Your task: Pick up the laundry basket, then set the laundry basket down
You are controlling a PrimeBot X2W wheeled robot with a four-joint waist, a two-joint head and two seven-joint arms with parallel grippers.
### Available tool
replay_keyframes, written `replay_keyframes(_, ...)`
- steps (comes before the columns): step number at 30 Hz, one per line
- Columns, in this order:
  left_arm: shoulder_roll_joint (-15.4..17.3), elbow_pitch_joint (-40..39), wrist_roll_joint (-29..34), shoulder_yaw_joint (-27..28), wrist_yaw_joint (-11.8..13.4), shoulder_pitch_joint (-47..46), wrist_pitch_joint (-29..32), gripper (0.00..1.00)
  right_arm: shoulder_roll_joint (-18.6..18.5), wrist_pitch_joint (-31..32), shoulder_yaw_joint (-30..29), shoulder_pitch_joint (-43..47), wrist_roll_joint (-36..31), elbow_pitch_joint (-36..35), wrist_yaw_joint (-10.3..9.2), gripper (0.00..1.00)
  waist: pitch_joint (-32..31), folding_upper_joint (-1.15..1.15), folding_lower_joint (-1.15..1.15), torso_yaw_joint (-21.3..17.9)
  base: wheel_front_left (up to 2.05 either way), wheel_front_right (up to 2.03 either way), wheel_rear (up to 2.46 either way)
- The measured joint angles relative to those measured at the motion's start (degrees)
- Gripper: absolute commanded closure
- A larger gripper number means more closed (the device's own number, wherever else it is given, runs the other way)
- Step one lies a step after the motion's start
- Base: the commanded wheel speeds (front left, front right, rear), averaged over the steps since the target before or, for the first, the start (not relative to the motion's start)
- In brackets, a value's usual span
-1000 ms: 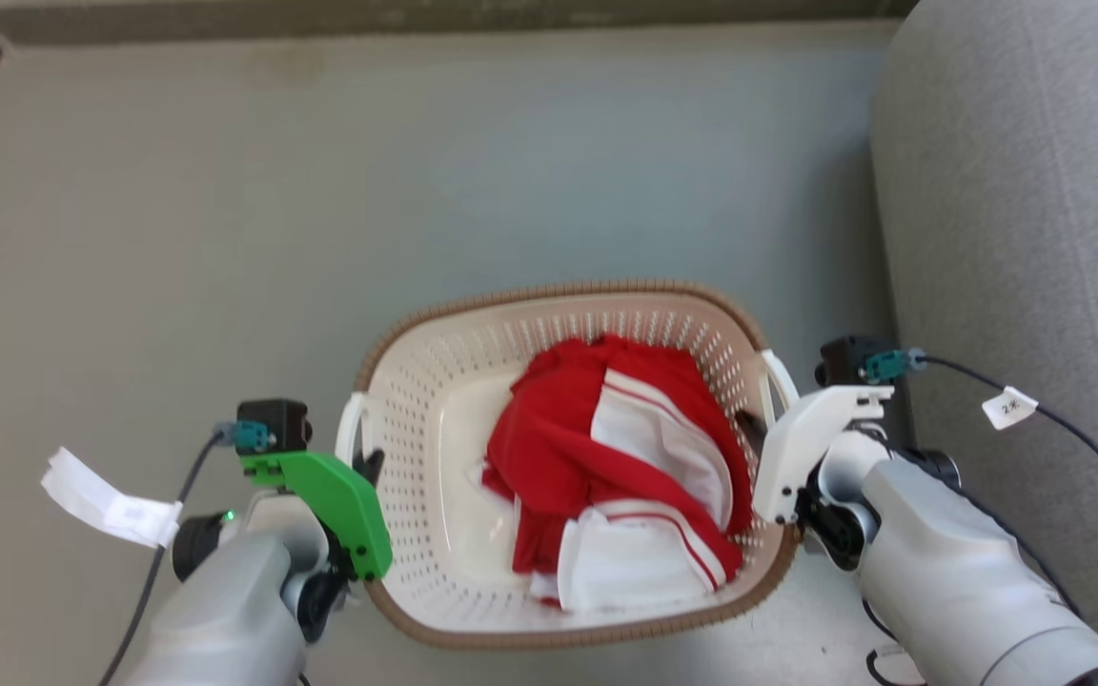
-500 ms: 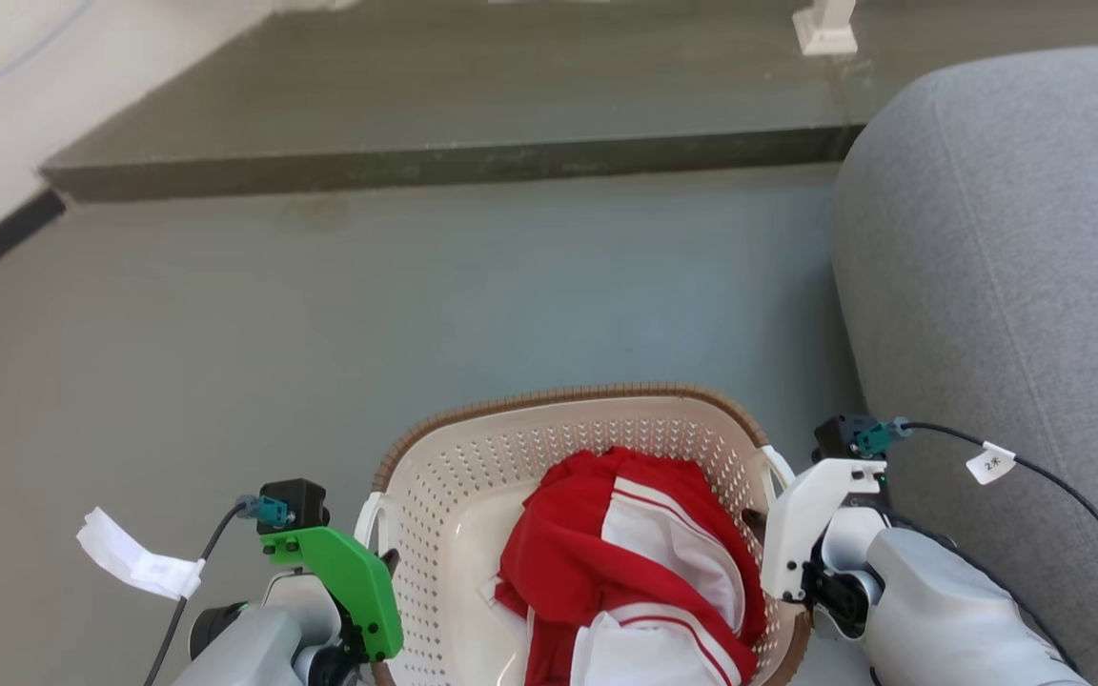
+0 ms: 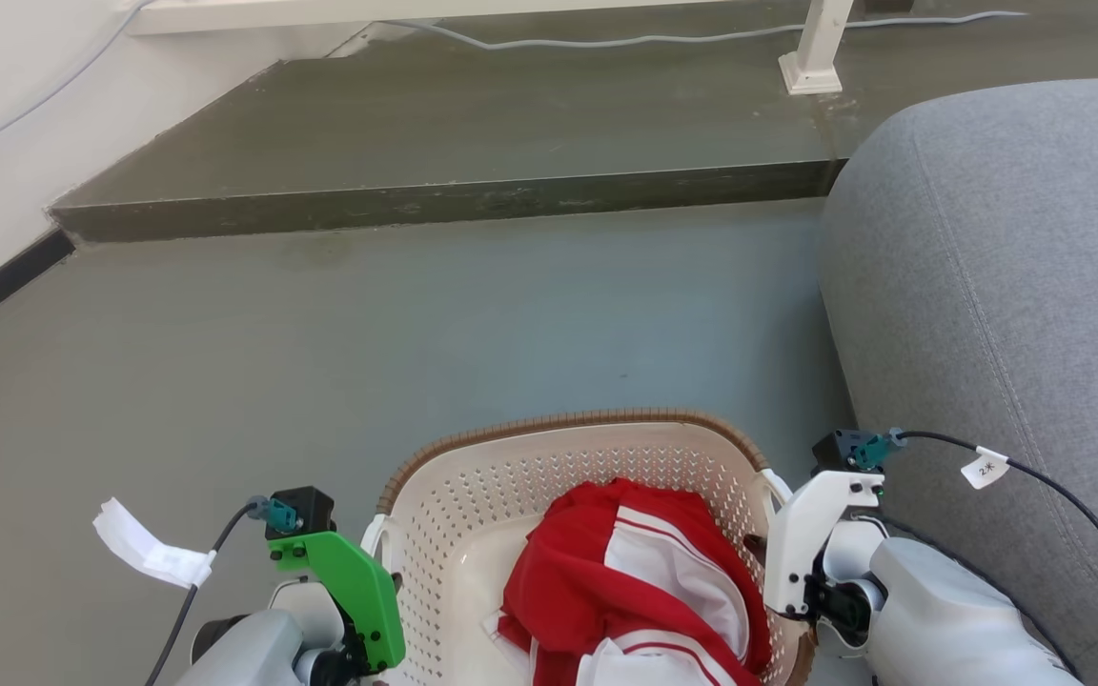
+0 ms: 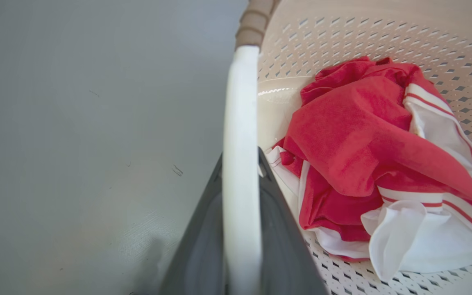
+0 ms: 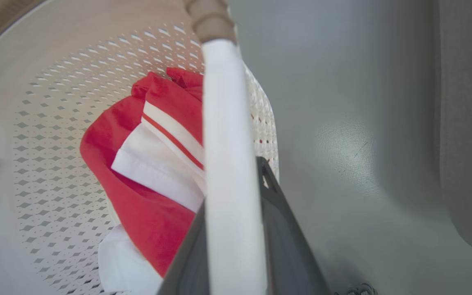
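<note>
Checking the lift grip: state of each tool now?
Left tool: closed on the basket's left handle.
Right tool: closed on its right handle.

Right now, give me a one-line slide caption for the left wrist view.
The left gripper grips the basket by its white handle, a red-and-white garment inside, grey floor beside.

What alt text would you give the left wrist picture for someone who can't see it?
Close up, the left arm's two dark fingers clasp the white side handle of the laundry basket from either side. Crumpled red-and-white clothing lies inside the perforated basket, and grey floor lies on the handle's other side.
</note>
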Motion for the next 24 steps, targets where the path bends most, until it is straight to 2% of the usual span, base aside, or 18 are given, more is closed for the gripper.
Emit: replay_keyframes(24,0.11,-0.08,-1.86,-1.32,0.0,0.0,2.15,1.0,-0.08,1.52,1.2,-0.01,1.93,0.78,-0.05,1.0,-0.21,0.0,0.0,-0.49,0.0,0.0,0.0)
